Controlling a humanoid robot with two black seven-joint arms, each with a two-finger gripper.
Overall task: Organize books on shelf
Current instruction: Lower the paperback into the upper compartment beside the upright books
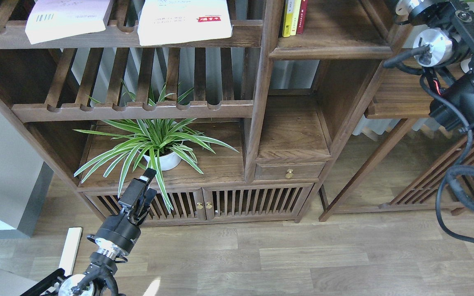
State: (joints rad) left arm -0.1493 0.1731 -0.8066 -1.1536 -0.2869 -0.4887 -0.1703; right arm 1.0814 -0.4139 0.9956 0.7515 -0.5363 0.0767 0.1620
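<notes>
1. Step in hand (judged): a reach or transit phase. The left claw point(143, 187) hangs low in front of the cabinet, its fingers spread wide, holding nothing, just before the leaves of the potted plant point(154, 144).
2. The right arm point(463, 94) rises along the right edge of the view and its far end passes out of the top of the frame; the state of that claw cannot be told, since it is not visible.
3. Task objects: the lilac-white book point(66, 18) and the large white book point(184, 20) lie flat, side by side but apart, on the upper slatted rack point(245, 35), each overhanging its front rail. The third, dark book is not visible here.
4. Destination (judged): the solid board shelf point(331, 51) at upper right, where a few upright spines point(293, 16) stand at its left end; the rest of the board shows bare wood.
5. Next move (judged): if the right claw holds a book, it must bring it to the board shelf.
6. Edges and room: the vertical post point(261, 102) separates rack from shelf, so a carried book must clear it in front. The scalloped lower rack point(134, 110) and the plant crowd the left arm's upward path; open floor point(303, 255) lies below.
</notes>
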